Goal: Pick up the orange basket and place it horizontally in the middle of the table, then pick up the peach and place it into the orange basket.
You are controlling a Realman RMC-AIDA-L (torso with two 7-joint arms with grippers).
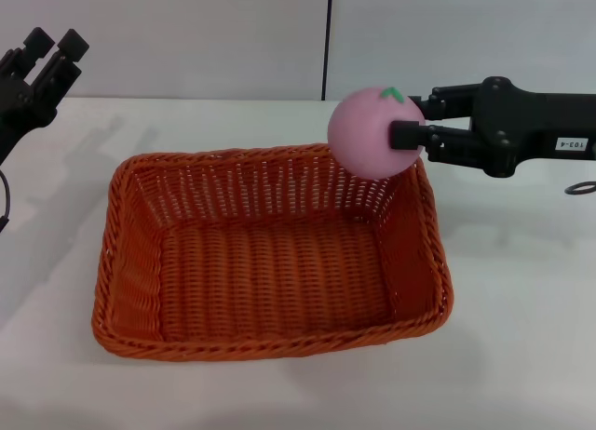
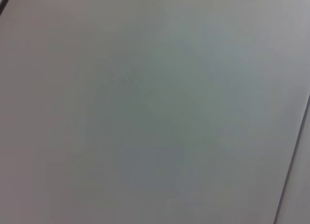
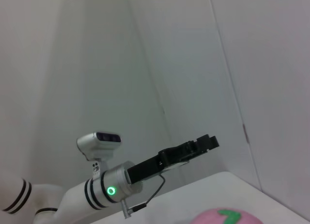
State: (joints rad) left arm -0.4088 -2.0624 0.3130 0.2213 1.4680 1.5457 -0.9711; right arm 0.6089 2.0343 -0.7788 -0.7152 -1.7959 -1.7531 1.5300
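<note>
The orange basket [image 1: 270, 253] lies lengthwise across the middle of the white table [image 1: 521, 337], its inside bare. My right gripper [image 1: 410, 118] reaches in from the right and is shut on the pink peach [image 1: 375, 132], which hangs above the basket's far right corner, green leaf up. In the right wrist view the top of the peach [image 3: 227, 217] shows at the lower edge. The left gripper [image 1: 42, 62] is raised at the far left, away from the basket; in the right wrist view it [image 3: 201, 145] points out over the table.
A small dark loop of my right arm's cable shows at the right edge. The wall behind has a dark vertical seam [image 1: 327, 39]. The left wrist view holds only a plain grey surface.
</note>
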